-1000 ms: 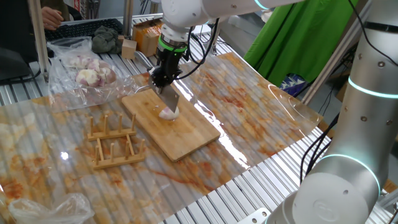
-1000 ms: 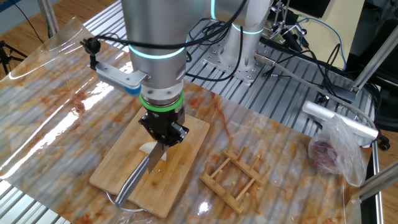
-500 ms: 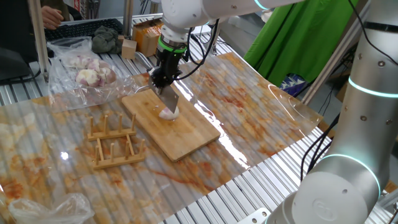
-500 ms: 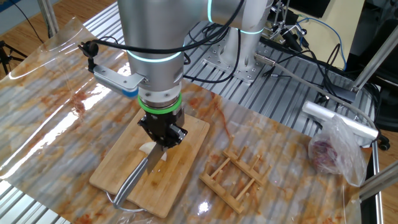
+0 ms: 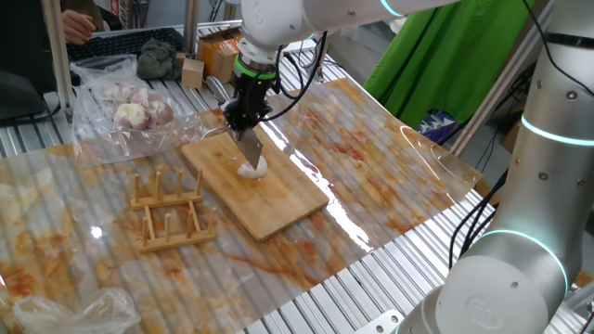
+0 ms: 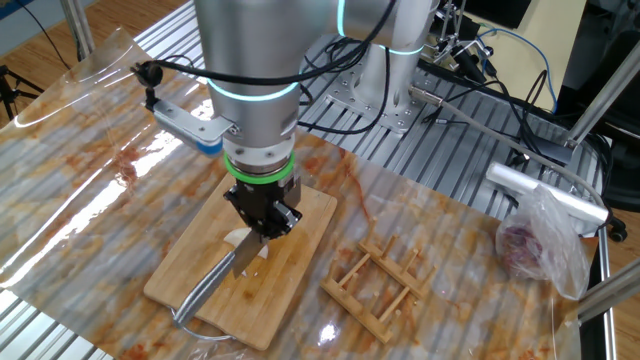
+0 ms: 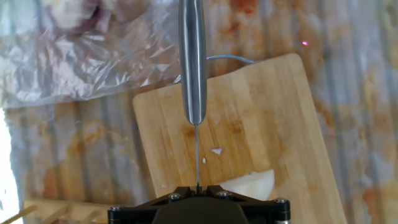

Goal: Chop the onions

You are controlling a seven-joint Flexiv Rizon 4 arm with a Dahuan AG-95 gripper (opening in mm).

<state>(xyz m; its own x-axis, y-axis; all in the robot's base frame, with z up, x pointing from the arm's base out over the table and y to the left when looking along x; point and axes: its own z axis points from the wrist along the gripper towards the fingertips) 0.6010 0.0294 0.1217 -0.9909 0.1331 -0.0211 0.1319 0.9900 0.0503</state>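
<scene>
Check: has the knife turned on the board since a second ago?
Yes. The knife has swung: its handle end now lies nearer the cutting board's left edge.

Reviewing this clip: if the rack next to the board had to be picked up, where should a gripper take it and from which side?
Take the rack from straight above, jaws closing across one base rail between pegs. It lies flat with pegs upright, so the sides offer only thin edges. The gripper is currently shut on the knife.

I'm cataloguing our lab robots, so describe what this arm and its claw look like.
The grey-white cylindrical metal arm has glowing teal light rings at its joints and a green band above the wrist. Black cables loop around it, and a pale bracket with a blue tip sticks out sideways. The small black two-finger claw is blocky and angular.
</scene>
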